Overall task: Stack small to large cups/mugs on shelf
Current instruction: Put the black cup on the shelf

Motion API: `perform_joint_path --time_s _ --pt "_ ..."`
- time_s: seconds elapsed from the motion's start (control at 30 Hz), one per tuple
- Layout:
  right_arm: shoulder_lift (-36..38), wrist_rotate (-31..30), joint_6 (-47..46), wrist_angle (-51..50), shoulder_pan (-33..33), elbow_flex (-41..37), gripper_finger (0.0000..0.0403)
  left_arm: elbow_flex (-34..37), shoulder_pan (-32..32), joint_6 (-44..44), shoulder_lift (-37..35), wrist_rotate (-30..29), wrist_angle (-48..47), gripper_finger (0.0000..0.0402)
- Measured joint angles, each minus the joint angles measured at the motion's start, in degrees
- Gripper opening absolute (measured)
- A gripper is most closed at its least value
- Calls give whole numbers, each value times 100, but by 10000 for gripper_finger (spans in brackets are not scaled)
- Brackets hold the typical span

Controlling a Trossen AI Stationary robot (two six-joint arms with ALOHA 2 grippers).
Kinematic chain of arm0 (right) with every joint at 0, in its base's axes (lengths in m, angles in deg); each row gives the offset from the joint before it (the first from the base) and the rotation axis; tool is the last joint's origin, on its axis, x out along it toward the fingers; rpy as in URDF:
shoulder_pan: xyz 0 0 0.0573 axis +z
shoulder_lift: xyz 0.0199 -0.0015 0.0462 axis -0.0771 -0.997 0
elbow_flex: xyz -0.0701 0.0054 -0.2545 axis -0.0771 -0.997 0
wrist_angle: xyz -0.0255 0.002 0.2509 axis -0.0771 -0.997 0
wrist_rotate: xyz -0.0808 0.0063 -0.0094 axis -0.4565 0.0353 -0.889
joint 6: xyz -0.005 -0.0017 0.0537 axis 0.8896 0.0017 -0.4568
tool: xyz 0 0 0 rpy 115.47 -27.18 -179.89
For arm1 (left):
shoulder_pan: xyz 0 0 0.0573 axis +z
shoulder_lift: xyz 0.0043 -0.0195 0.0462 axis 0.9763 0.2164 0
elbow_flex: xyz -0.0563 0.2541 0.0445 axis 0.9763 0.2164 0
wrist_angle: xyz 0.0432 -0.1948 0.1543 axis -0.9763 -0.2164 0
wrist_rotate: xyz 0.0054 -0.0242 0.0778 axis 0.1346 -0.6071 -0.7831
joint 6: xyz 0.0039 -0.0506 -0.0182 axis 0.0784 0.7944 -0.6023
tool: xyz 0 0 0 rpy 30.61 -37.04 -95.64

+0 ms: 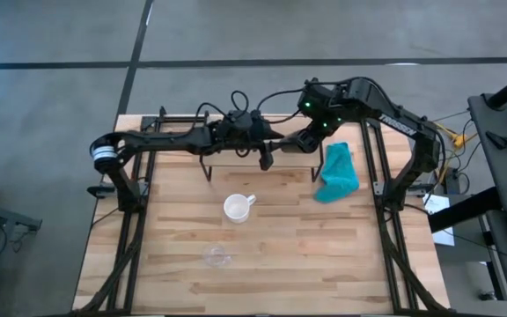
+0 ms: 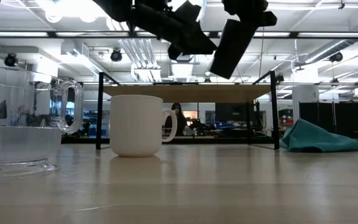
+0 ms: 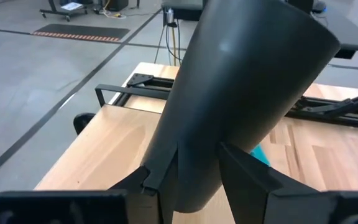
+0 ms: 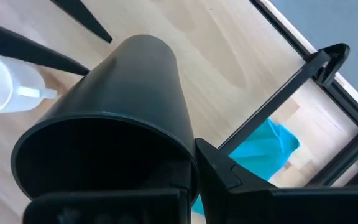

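The tall black cup (image 2: 232,42) hangs tilted in the air above the shelf (image 2: 185,93), between both grippers. It fills the left wrist view as black cup (image 3: 241,81) and the right wrist view as black cup (image 4: 123,112), where I look into its open mouth. My left gripper (image 3: 197,180) is at its narrow bottom end, my right gripper (image 4: 185,186) at its rim. The white mug (image 1: 238,208) stands upright on the table in front of the shelf. The clear glass cup (image 1: 217,257) stands nearer the near edge. My left gripper has its two fingers part open beside the black cup's narrow bottom end (image 3: 194,155), not gripping it. The cup widens away from the fingers and is lifted clear. My right gripper holds the black cup at its rim (image 4: 182,146). One finger (image 4: 229,177) lies on the outside of the wall; the other is hidden by the cup. The mouth faces the wrist, and the cup slants down away from it.
A teal cloth (image 1: 337,173) lies bunched on the table to the shelf's right. The shelf's thin black legs (image 2: 98,112) stand behind the mug. Black frame bars (image 4: 291,87) run along the table's sides. Bare tabletop (image 1: 324,255) lies toward the near right.
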Motion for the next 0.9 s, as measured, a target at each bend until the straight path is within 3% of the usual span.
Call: perform_joint_path --time_s 0.9 --pt "4 514 224 27 -489 -450 9 -56 216 9 634 107 591 103"
